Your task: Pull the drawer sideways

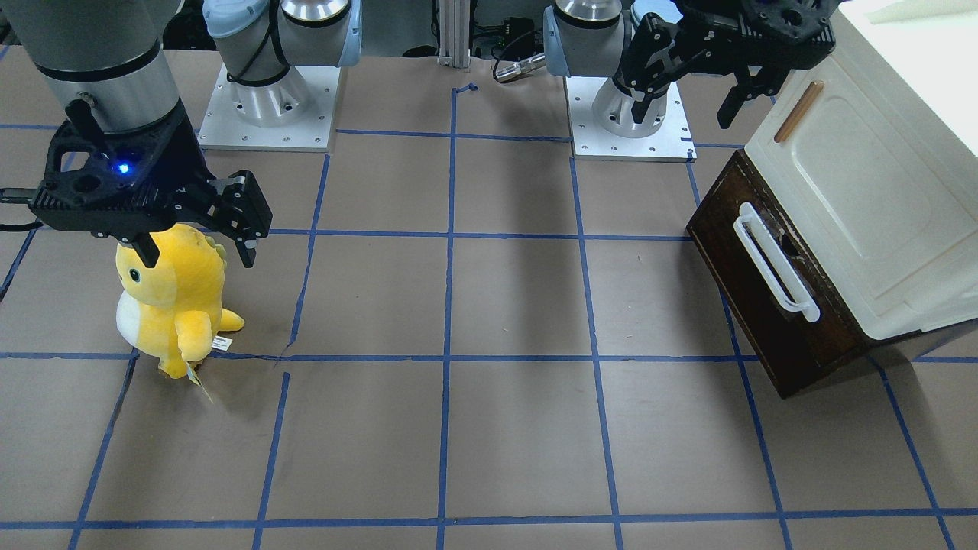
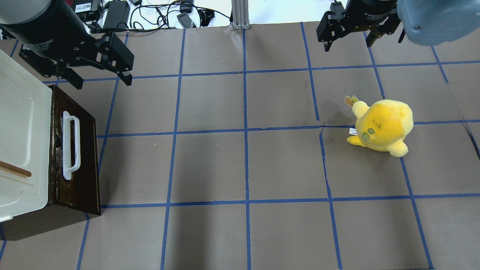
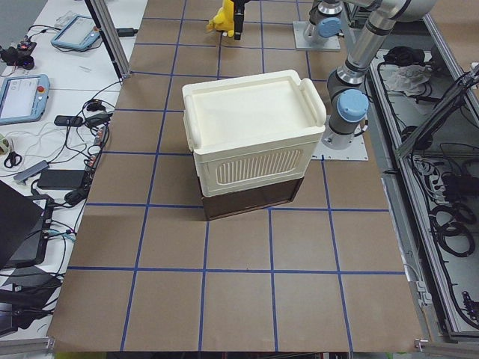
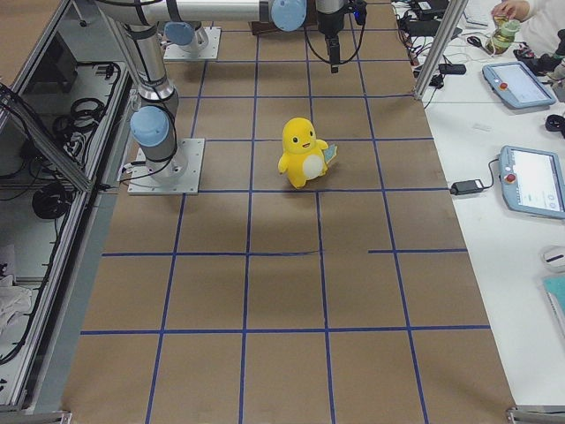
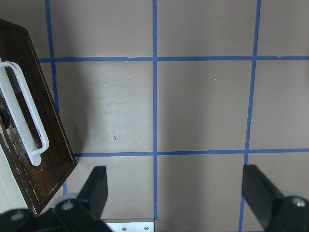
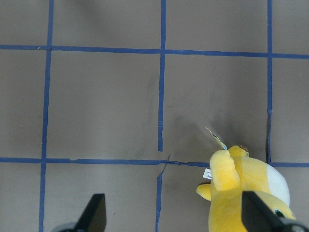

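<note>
The dark brown drawer (image 1: 764, 305) with a long white bar handle (image 1: 775, 260) sits under a cream-white cabinet (image 1: 879, 191) at the table's left end. It also shows in the overhead view (image 2: 84, 150) and the left wrist view (image 5: 34, 159). My left gripper (image 2: 103, 80) is open and empty, hovering above the table beyond the drawer's far corner, apart from the handle (image 2: 70, 144). My right gripper (image 1: 199, 256) is open and empty, above a yellow plush toy.
The yellow plush toy (image 2: 382, 127) stands on the right half of the table. The cabinet door has a small wooden handle (image 1: 798, 111). The brown tabletop (image 2: 243, 165) carries a blue tape grid. Cables and devices lie past the far edge.
</note>
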You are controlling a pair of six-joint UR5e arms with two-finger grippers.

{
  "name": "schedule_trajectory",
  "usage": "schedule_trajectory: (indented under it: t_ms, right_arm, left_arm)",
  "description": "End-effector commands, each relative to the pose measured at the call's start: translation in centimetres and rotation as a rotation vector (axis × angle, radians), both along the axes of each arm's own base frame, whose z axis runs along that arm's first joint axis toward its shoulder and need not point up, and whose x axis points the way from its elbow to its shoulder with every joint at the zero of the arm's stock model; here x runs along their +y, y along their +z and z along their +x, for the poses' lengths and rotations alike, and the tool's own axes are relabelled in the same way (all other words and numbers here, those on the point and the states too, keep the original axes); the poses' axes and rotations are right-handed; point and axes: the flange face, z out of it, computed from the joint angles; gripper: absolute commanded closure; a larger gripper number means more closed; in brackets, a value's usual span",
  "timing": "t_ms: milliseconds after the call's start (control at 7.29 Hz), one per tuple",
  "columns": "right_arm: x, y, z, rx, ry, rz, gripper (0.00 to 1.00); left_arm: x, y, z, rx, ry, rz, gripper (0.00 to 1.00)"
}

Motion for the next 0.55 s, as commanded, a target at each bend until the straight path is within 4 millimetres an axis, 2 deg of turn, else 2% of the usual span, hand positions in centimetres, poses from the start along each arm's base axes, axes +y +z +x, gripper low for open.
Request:
schedule_trajectory:
  t_ms: [0, 412]
  right_arm:
    - [0.0, 0.0, 0.0, 0.0, 0.0, 0.0, 0.0]
    - [0.0, 0.0, 0.0, 0.0, 0.0, 0.0, 0.0]
  left_arm:
    - [-0.26, 0.14, 0.17, -0.002, 0.002, -0.007, 0.0]
    - [-0.41, -0.12, 0.1, -0.015, 0.015, -0.021, 0.0]
